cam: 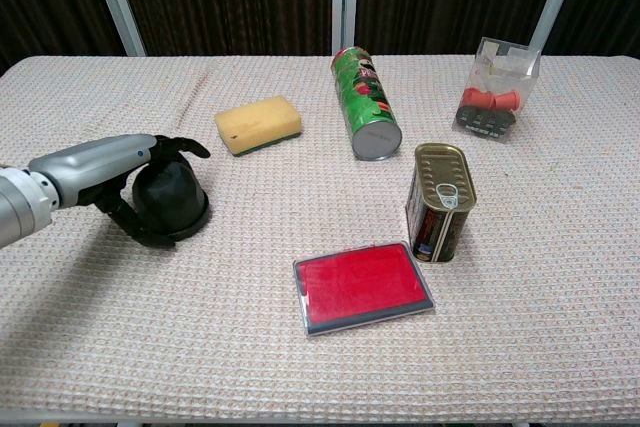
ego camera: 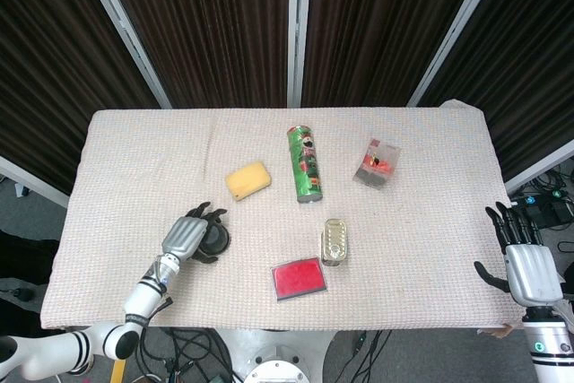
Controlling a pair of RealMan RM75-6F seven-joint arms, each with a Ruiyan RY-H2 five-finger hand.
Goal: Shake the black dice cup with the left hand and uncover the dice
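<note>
Worktop (ego camera: 430,221) covered in beige woven cloth, near edge cut off in chest view. Green snack tube (cam: 364,115) lying on its side at centre rear; label print too small to read. Red flat case (cam: 364,286) near front edge, beside upright gold tin (cam: 440,203). Yellow sponge (cam: 258,124) behind black dice cup (cam: 172,200), which stands mouth-down at left front. Clear packet (cam: 496,87) at right rear, contents indistinct. Left robot hand (cam: 105,169) curled over cup, gripping it; dice hidden. Right robot hand (ego camera: 525,265) spread, empty, off right edge, partly cropped.
</note>
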